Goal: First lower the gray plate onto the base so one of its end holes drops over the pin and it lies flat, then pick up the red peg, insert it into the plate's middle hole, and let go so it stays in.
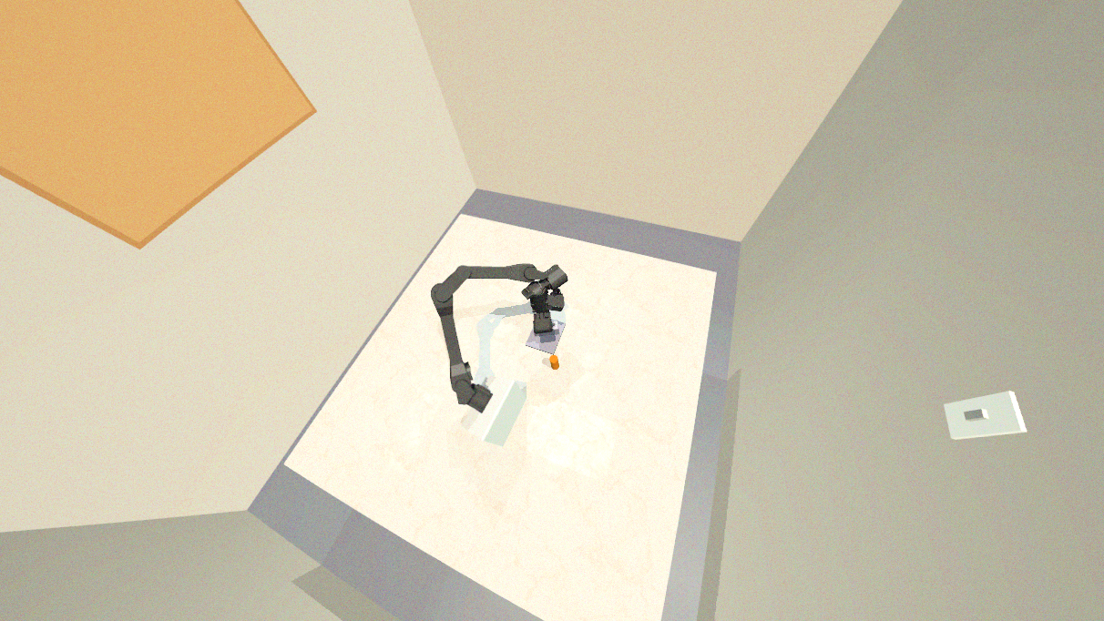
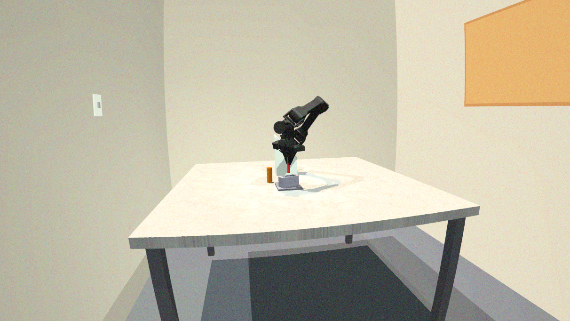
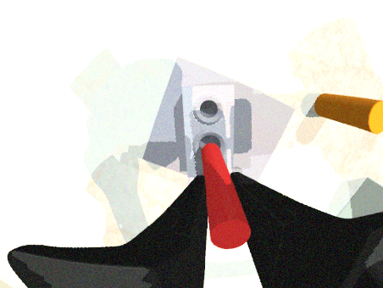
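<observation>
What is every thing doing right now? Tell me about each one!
gripper: shut on the red peg.
red peg: held upright, tip at a plate hole, not fully in.
gray plate: lying on the base.
base: resting on the table.
orange cylinder: standing upright, untouched.

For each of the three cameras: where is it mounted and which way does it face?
Top: high overhead, tilted down on the table; whole arm shows.
Exterior: at table height across the room, facing the arm's front; pincer shows holding the red peg.
Wrist: on the pincer, looking down its black fingers at the gray plate.
Shared: the orange cylinder appears in all three.
</observation>
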`<state>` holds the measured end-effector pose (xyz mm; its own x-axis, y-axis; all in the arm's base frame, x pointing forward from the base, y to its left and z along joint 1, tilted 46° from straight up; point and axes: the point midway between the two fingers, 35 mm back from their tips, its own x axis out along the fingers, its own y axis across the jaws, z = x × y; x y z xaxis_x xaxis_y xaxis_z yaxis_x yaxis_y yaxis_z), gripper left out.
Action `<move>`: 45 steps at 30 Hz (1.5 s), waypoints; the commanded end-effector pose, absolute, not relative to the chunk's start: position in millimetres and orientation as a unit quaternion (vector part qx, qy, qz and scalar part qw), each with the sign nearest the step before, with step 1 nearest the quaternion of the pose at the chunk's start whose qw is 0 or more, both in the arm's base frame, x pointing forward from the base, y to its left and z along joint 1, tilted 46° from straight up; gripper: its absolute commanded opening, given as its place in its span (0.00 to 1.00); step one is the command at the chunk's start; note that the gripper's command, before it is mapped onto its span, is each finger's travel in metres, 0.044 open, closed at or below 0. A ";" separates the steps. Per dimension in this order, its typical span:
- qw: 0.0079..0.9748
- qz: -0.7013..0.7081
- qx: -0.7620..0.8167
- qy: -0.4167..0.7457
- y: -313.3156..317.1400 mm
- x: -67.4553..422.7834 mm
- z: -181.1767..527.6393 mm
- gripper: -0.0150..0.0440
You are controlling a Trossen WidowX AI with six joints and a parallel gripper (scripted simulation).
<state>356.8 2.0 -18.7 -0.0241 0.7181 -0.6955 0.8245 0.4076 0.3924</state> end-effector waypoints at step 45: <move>0.449 -0.059 0.537 0.712 15.8 355.1 -29.2 0.25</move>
<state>356.5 14.0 -29.1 -0.0177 0.7101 -0.7039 0.8143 0.4188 0.4020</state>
